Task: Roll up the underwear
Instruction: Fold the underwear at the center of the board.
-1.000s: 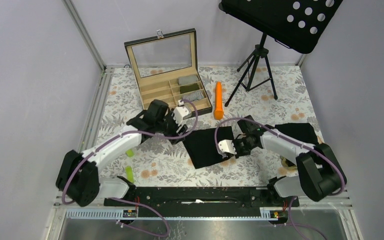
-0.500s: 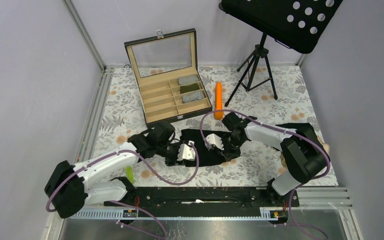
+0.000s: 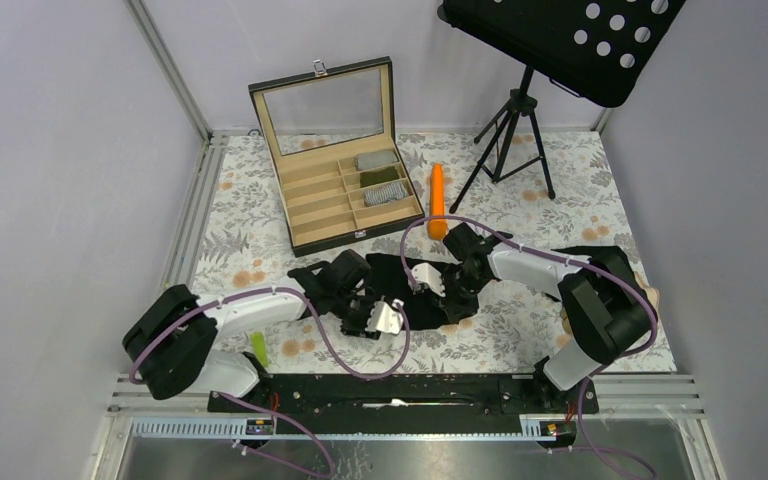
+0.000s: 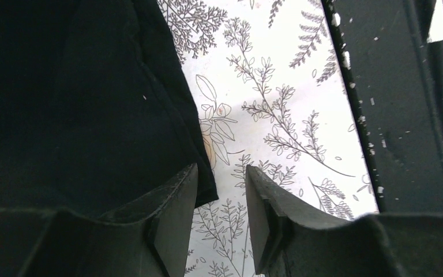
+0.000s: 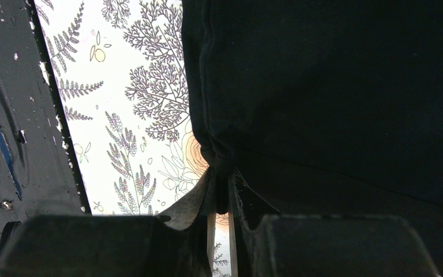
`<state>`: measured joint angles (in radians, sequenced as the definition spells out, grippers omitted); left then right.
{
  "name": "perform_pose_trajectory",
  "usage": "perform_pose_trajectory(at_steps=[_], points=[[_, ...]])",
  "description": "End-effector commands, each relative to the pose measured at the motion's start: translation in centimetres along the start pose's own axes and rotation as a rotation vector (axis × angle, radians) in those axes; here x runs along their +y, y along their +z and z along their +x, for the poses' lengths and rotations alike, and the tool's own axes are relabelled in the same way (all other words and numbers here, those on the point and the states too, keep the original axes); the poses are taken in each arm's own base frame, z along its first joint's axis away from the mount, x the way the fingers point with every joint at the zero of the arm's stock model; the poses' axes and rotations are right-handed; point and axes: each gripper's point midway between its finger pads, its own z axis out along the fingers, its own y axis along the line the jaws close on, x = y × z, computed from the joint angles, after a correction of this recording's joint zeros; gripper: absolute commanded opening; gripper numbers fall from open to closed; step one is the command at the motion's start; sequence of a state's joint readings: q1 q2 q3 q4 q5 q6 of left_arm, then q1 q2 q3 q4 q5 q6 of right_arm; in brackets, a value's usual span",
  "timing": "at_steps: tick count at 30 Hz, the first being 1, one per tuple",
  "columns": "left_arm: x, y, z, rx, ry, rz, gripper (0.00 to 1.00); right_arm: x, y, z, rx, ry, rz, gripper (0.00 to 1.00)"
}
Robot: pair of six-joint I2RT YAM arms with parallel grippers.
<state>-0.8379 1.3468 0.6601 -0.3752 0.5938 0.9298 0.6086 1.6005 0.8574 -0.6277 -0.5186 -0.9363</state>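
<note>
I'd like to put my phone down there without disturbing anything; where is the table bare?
Bare tablecloth lies left of the open case, up to the rail, and at the far right between the tripod and the wall. The middle is crowded: the left gripper and right gripper both meet at the black underwear, with the orange stick just behind.

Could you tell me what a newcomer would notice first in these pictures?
Both arms meet mid-table over black underwear: the right hand pinches its edge, and the left hand stands open at its corner. Behind sits an open compartment box with an orange stick beside it, and a black music stand at back right.
</note>
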Motion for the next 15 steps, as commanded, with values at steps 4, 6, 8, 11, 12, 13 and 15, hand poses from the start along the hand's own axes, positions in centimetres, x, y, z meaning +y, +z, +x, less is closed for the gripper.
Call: perform_pose_trajectory(at_steps=[4,6,8,11,12,13,15], points=[[1.4,0.9,1.3,0.052,0.173,-0.015,0.42,0.2,1.5,1.1,0.029,0.021,-0.029,0.00],[1.6,0.9,2.1,0.083,0.203,-0.026,0.41,0.3,1.5,1.2,0.034,0.016,-0.030,0.00],[1.6,0.8,2.7,0.101,0.232,-0.038,0.41,0.3,1.5,1.3,0.036,0.013,-0.029,0.00],[1.1,0.9,3.4,0.119,0.270,-0.031,0.41,0.4,1.5,1.3,0.035,0.014,-0.032,0.00],[1.0,0.9,3.8,0.129,0.283,-0.033,0.40,0.4,1.5,1.3,0.034,0.012,-0.033,0.00],[1.0,1.0,4.2,0.141,0.300,-0.037,0.39,0.4,1.5,1.3,0.033,0.013,-0.033,0.00],[0.8,1.1,4.8,0.158,0.332,-0.043,0.37,0.4,1.6,1.3,0.033,0.015,-0.037,0.00]])
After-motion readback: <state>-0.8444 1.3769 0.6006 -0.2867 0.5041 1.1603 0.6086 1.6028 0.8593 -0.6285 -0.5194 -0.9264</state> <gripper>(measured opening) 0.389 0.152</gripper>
